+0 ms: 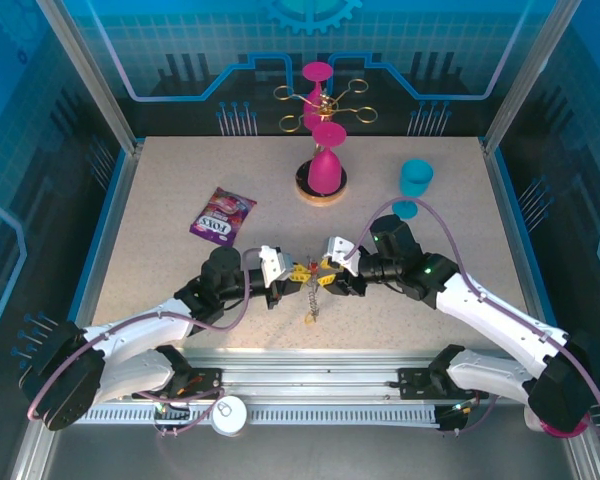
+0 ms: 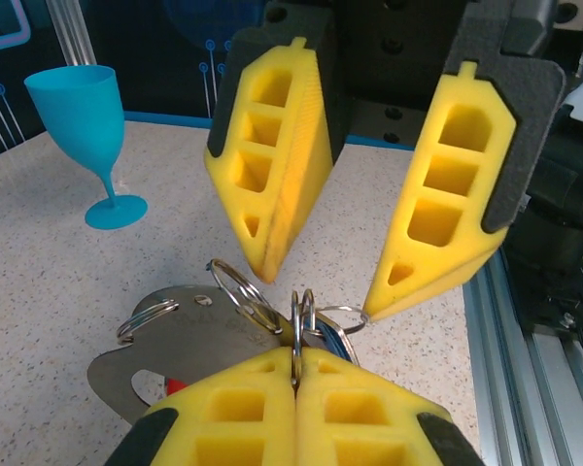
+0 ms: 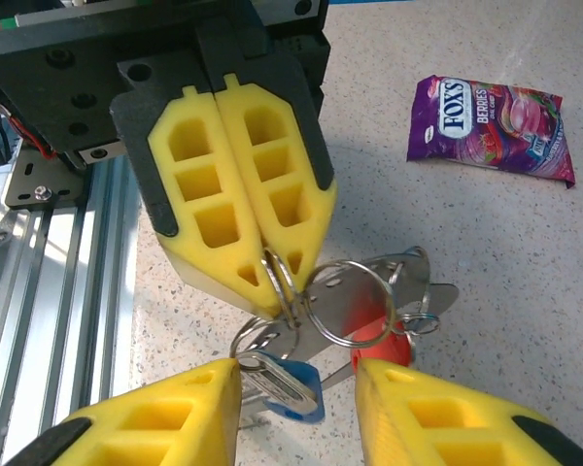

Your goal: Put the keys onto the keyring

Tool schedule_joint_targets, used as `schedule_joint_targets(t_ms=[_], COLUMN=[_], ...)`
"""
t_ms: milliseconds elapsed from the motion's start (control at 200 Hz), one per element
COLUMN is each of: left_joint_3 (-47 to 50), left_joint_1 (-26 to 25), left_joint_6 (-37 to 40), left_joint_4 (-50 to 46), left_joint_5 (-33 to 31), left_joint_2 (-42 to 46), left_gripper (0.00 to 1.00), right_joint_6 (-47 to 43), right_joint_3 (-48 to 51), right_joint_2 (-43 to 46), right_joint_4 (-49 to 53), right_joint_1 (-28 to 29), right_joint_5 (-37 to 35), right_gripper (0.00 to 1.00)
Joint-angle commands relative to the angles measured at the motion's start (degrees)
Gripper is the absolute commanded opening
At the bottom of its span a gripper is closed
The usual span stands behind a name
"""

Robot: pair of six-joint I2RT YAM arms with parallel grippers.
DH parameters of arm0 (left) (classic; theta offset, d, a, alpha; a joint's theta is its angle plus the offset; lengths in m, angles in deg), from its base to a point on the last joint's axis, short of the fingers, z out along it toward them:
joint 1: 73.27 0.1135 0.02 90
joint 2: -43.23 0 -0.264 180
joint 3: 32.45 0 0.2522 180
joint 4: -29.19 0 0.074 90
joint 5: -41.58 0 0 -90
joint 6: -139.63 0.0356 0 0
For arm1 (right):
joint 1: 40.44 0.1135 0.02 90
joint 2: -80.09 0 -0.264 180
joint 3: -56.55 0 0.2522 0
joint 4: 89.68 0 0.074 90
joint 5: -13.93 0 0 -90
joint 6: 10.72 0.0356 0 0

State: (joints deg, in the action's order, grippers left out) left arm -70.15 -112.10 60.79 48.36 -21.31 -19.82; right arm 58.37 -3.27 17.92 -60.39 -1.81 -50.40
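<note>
While a split ring (image 2: 299,325) is pinched in the closed left gripper (image 2: 296,361), right of the candy packet (image 1: 222,215), the keys (image 3: 272,379) are straddled there by the part-open, empty right gripper (image 3: 298,377); threading is judged approx. midway, keyring not made out.

Arms (image 1: 140,335) white, black joints, purple cables; pincer fingers (image 2: 272,165) yellow, windowed.

1. Table (image 1: 160,200): the speckled beige top stretching ahead of me.
2. Candy packet (image 1: 222,214): purple, lying flat on my left side, its printed face up.
3. Blue goblet (image 1: 415,178): upright on its foot, to my far right.
4. Wooden disc (image 1: 321,192): round, far centre, carrying a pink goblet (image 1: 326,168).
</note>
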Motion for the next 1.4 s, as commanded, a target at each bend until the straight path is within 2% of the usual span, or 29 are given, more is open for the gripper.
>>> schedule_joint_targets(t_ms=[0, 345, 550, 785, 961, 1201, 1301, 1396], left_joint_3=[-0.2, -0.8, -1.0, -1.1, -1.0, -1.0, -0.9, -0.7], left_joint_1=[0.1, 0.1, 0.1, 0.1, 0.1, 0.1, 0.2, 0.3], left_joint_6=[-3.0, -4.5, -5.4, -6.0, -6.7, -6.4, -4.8, -3.0], left_joint_4=[2.5, 2.3, 2.7, 3.0, 4.4, 9.2, 9.7, 10.1], left_joint_5=[-2.0, -3.2, -3.3, -3.8, -3.8, -1.5, -0.6, 0.4], left_joint_2=[-0.6, -1.8, -1.8, -1.9, -2.1, -3.7, -4.5, -5.3], left_gripper=[0.00, 0.00, 0.00, 0.00, 0.00, 0.00, 0.00, 0.00], right_joint_6=[1.0, 0.3, -0.5, -1.4, -2.5, -2.3, -0.5, 1.2], right_joint_3=[0.6, 0.6, 0.2, -0.5, -0.8, -0.5, 1.0, 2.1], right_joint_2=[-0.3, -1.2, -2.2, -3.1, -4.1, -3.1, 0.4, 3.7], right_joint_4=[-2.2, -2.6, -2.6, -2.4, -1.5, -0.7, -1.6, -2.0], right_joint_1=[1.2, 2.2, 3.4, 4.4, 5.4, 5.4, 2.9, -1.1], right_joint_5=[0.6, -3.1, -4.8, -7.7, -8.7, -3.8, -2.0, 3.2], right_gripper=[0.36, 0.37, 0.24, 0.17, 0.00, 0.00, 0.15, 0.19])
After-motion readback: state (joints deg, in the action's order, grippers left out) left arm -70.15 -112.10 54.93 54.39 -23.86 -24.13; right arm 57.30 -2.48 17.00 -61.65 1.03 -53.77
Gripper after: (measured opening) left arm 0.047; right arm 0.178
